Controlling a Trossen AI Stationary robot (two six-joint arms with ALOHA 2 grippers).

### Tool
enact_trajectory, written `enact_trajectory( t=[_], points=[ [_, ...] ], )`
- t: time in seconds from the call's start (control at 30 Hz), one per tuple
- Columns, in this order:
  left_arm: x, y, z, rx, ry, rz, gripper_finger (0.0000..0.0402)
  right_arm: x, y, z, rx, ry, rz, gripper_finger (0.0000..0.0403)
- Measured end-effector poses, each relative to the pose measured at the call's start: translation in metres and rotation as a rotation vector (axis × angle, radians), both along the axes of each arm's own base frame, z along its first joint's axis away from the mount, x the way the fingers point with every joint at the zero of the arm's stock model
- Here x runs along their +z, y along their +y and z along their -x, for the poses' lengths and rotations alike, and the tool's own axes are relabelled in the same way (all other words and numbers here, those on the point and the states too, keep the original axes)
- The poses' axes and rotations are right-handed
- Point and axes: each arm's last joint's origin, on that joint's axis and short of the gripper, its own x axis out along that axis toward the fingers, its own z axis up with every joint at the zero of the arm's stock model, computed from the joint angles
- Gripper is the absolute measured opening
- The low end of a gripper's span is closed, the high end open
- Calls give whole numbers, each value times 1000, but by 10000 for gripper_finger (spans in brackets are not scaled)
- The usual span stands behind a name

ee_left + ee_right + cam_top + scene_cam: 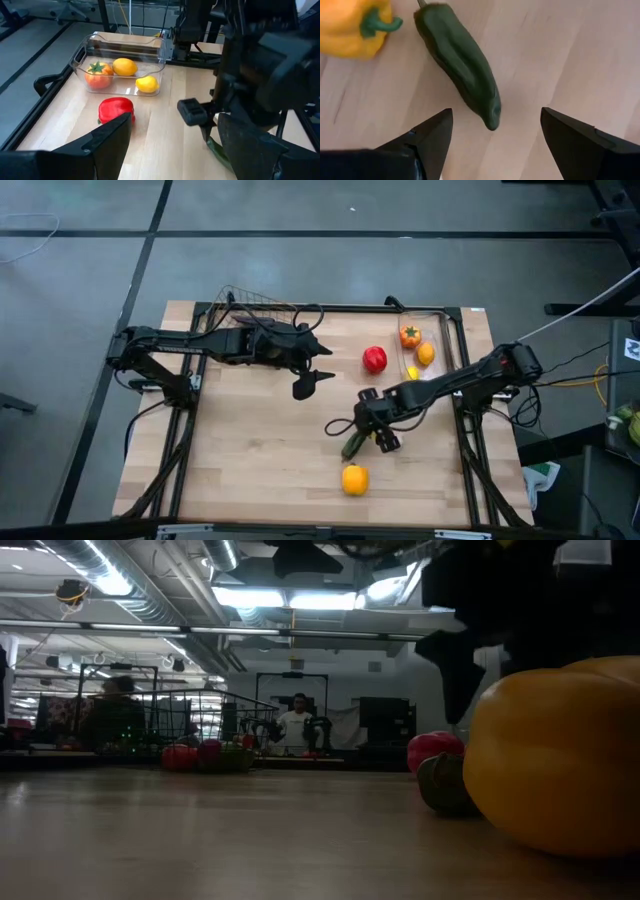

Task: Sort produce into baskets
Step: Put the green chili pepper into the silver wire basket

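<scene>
pale wooden tabletop point(580, 55) lies below my spread, empty right pincer point(492, 145); long dark green pepper point(460, 62) points lengthwise away, seemingly just ahead of my fingertips.

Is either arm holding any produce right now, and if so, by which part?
Nothing is held. The right gripper hovers with jaws open above the green pepper, not touching it. The left gripper, also open, is empty near the wire basket.
</scene>
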Motion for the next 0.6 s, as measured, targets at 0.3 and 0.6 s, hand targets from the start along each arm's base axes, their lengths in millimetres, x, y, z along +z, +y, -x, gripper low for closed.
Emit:
enact_trajectory(
  t=[0.3,0.6],
  points=[
    [0,0,0,1,2,1,292,-23,4,-11,49,43,-9,298],
    [0,0,1,2,3,2,292,-42,6,-20,55,54,-6,298]
  ],
)
